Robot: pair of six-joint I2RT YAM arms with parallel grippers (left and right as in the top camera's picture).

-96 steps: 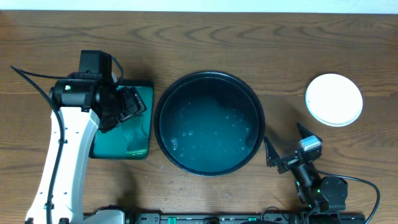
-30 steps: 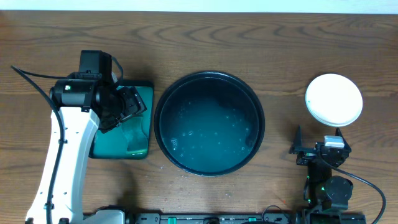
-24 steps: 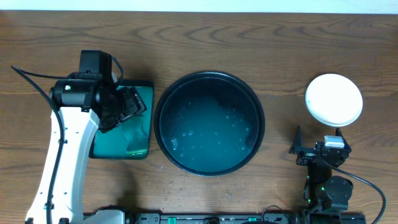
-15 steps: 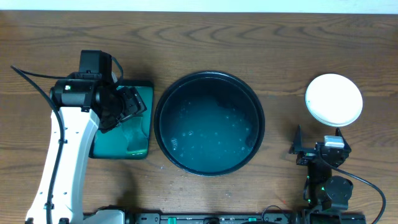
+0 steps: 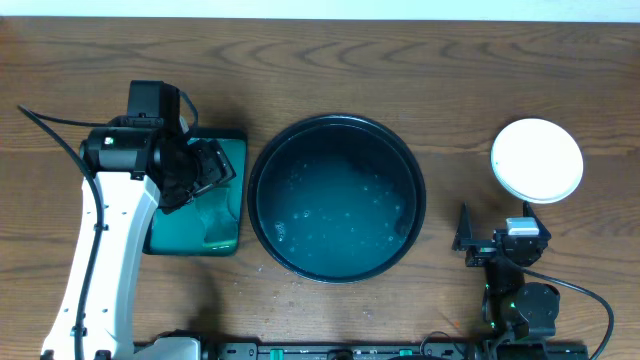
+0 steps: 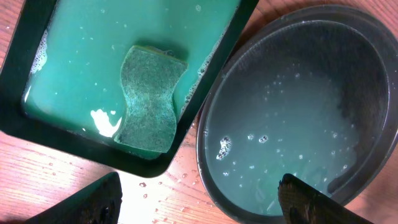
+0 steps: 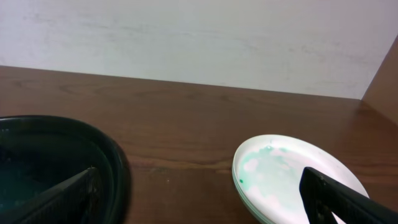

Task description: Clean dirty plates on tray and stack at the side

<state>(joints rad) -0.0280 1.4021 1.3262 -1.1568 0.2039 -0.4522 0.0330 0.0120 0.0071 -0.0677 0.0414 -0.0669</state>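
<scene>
The right gripper (image 5: 492, 240) has swung from the tray's (image 5: 253, 200) rim to just beside the plates (image 5: 537, 160) stacked near the right edge of the table (image 5: 600, 80), so the plate-free mid-table tray suggests the job is about done, though the top plate may keep a green tint; it and the left gripper (image 5: 212, 170) gape wide, holding nothing.

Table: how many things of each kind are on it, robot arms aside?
Round black tray: 1
Green rectangular tray: 1
Sponge: 1
Stack of white plates: 1 (plates within it cannot be counted)
Total: 4
</scene>
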